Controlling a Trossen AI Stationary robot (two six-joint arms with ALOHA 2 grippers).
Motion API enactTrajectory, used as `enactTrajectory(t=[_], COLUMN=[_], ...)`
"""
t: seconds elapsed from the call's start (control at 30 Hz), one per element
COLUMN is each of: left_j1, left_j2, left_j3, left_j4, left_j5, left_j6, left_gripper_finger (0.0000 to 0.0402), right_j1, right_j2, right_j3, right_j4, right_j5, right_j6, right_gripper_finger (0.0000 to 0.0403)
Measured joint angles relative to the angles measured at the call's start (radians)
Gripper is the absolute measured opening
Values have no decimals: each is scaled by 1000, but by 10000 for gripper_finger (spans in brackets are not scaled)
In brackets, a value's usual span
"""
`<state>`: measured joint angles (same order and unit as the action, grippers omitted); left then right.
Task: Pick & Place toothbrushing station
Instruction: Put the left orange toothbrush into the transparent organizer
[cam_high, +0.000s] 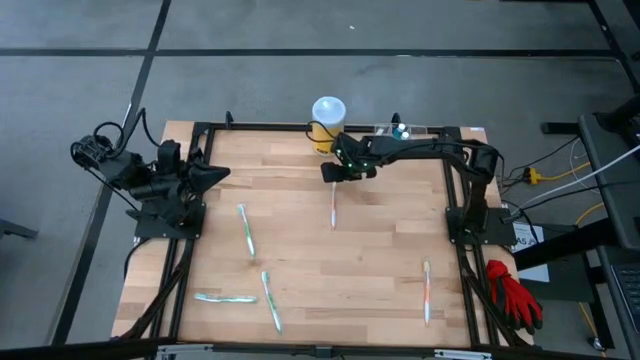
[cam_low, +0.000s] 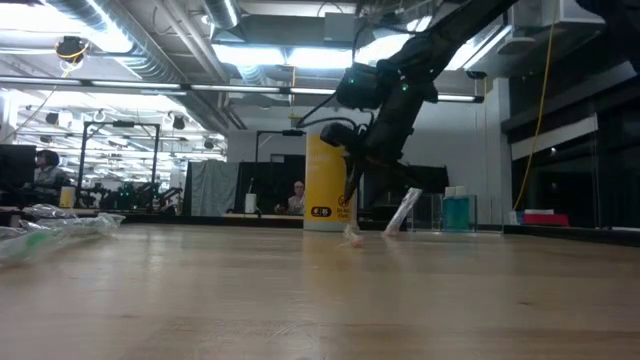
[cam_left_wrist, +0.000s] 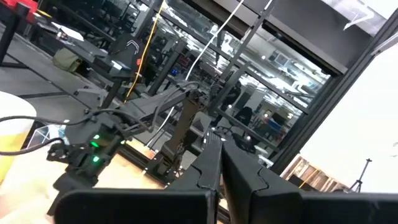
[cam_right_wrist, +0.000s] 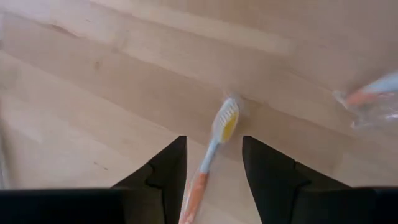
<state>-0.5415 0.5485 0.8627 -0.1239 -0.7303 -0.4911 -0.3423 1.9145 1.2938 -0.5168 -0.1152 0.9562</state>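
Two fingers of our right gripper (cam_right_wrist: 214, 171) are standing apart, astride an orange-handled toothbrush (cam_right_wrist: 211, 152), probably not yet gripping it. We are keeping the left gripper (cam_high: 215, 174) shut at the left edge. Upper centre-right, the toothbrushing station (cam_high: 410, 130) is waiting, barely discernible.

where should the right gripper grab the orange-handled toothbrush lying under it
Grip the orange-handled toothbrush on its thin orange handle, coming straight down. It lies flat on the wooden table, handle running between the open right gripper fingers, so closing across its narrow width should suit; the bristled head is bulkier.
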Motion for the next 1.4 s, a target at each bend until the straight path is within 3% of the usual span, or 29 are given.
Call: enactTrajectory(t=[0.2, 1.17, 1.4], left_j1=[0, 0, 0], left_j2=[0, -1, -1], left_j3=[0, 0, 0], left_j4=[1, 54, 54], left_j5=[8, 19, 18], left_j6=[7, 46, 44], left_gripper_finger=[8, 8, 8], right_j1=[-4, -1, 0], right_j2=[44, 97, 97], right_j3=[0, -1, -1], right_j4=[-1, 91, 120], right_j5=[-43, 32, 52], right_j6=[2, 31, 31], right_gripper_finger=[158, 157, 116])
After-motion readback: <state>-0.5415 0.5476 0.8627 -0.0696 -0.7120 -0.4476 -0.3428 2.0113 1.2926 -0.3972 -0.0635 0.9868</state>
